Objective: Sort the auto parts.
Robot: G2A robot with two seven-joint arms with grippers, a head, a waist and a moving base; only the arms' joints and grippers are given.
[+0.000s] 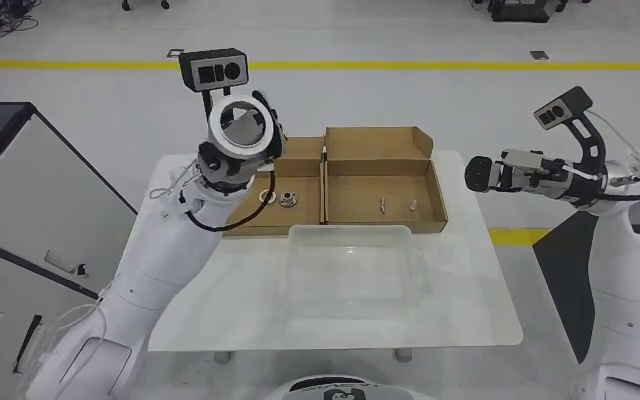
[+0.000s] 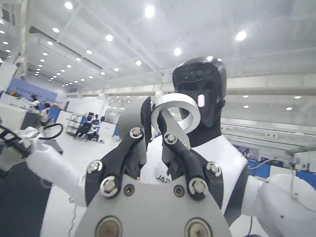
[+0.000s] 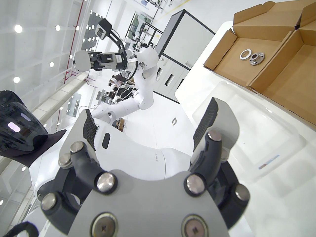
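the left arm (image 1: pixel 180 250) and the metal ring (image 1: pixel 214 130) it held covered much of the left cardboard box (image 1: pixel 300 170). a small part (image 1: pixel 384 207) and its neighbour (image 1: pixel 412 206) in the right cardboard box (image 1: pixel 385 185) were too small to identify. in the left wrist view, a finger (image 2: pixel 174 127) hid part of the ring's rim.

Two cardboard boxes (image 1: pixel 305 212) just behind one clear tray (image 1: pixel 350 270). Two rings: a flat ring (image 3: pixel 245 55) in the box behind the tray's left half, a lifted ring (image 2: pixel 177 98) high above that box. One flanged hub (image 3: pixel 256 57) just beside the flat ring. Two small bolts (image 1: pixel 383 206) in the box behind the tray's right half. One worktop (image 1: pixel 480 300).
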